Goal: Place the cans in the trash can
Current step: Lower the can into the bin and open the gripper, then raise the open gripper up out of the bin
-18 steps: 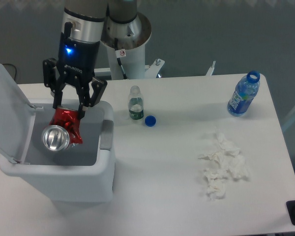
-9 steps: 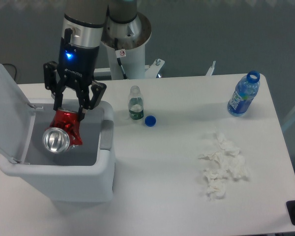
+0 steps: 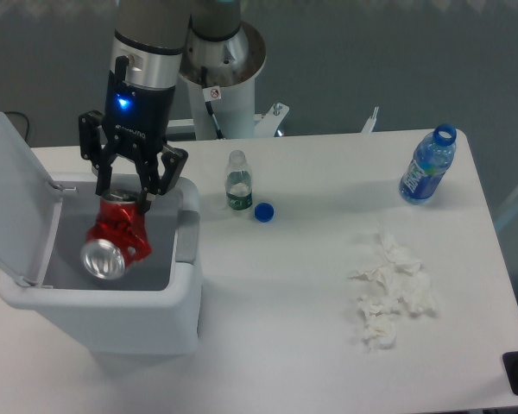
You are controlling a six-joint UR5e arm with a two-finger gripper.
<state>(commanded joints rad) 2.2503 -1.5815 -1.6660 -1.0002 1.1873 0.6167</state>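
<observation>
The crushed red can (image 3: 114,237) with a silver end is starting to drop tilted into the open white trash can (image 3: 104,323), its silver end toward the camera. My gripper (image 3: 123,191) hangs at the can's upper end, over the bin's back part. Its fingers are spread and no longer grip the can. The bin's lid (image 3: 13,194) stands flipped up on the left side. The grey latch (image 3: 187,235) sits on the bin's right rim.
A small clear bottle (image 3: 237,181) stands right of the bin with a blue cap (image 3: 263,211) beside it. A blue-labelled bottle (image 3: 427,168) stands at the far right. Crumpled white tissue (image 3: 390,289) lies at right centre. The robot's base (image 3: 220,82) is behind.
The can has slipped down slightly between the fingers. The gripper stays over the bin.
</observation>
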